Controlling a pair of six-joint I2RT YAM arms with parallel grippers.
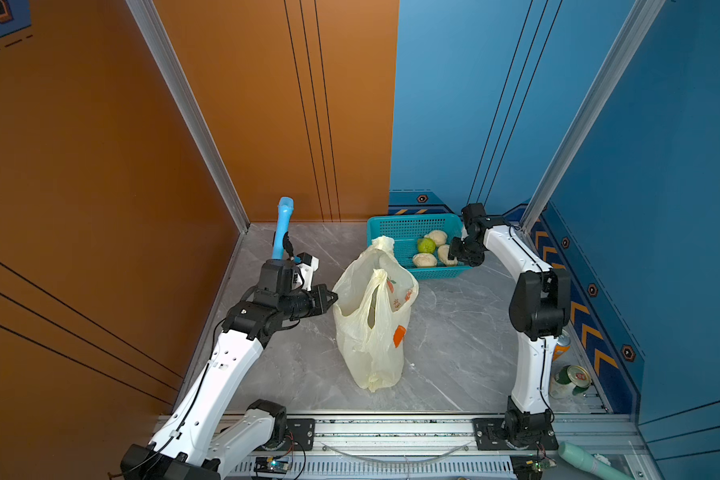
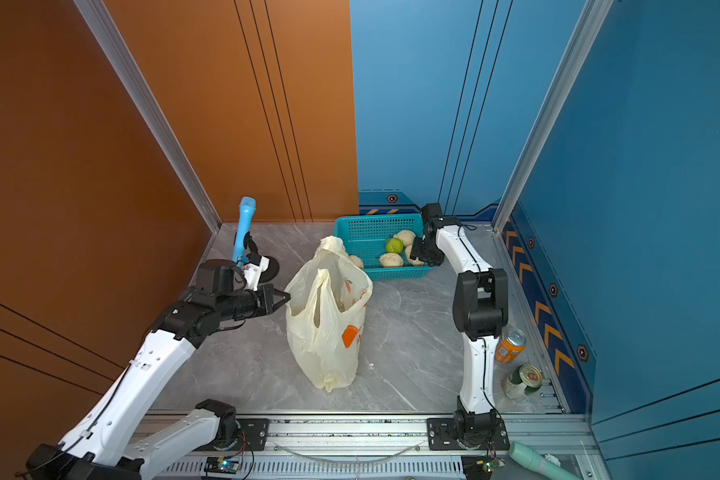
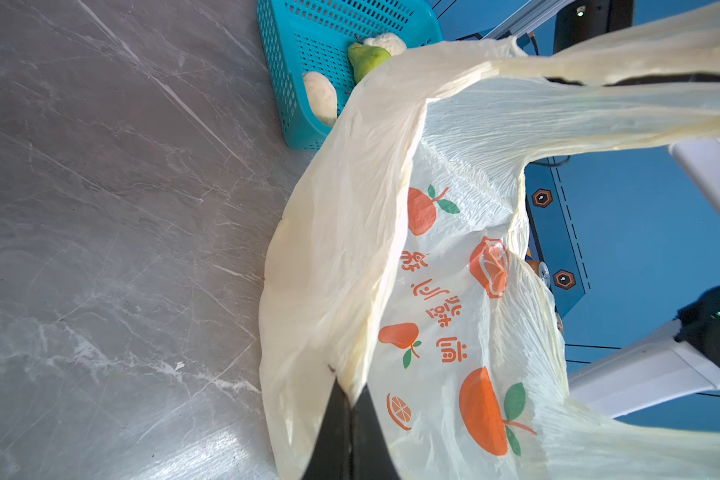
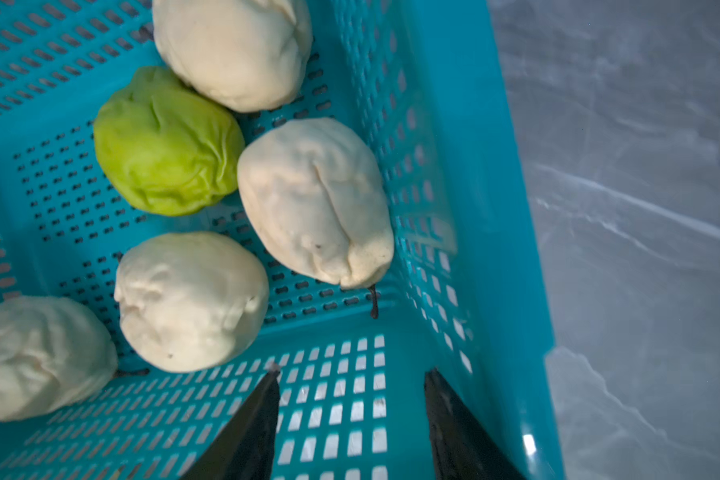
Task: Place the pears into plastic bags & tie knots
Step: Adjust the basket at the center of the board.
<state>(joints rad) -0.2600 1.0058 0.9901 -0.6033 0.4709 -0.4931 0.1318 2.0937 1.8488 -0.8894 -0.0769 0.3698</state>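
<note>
Left end effector (image 1: 332, 296) is pinching the plastic bag (image 1: 371, 332) by its rim, mid-frame in a top view, propping the mouth open for loading. Right end effector (image 4: 350, 374), jaws apart and empty, is hovering over the pears (image 4: 314, 199) in the teal basket (image 4: 433, 124).

Pears (image 4: 314, 199) in basket (image 1: 408, 226), seemingly just behind bag (image 1: 371, 332).

Left end effector (image 2: 284, 297) pinches bag (image 2: 325, 336) rim; pears (image 2: 391, 260) in basket (image 2: 371, 229).
</note>
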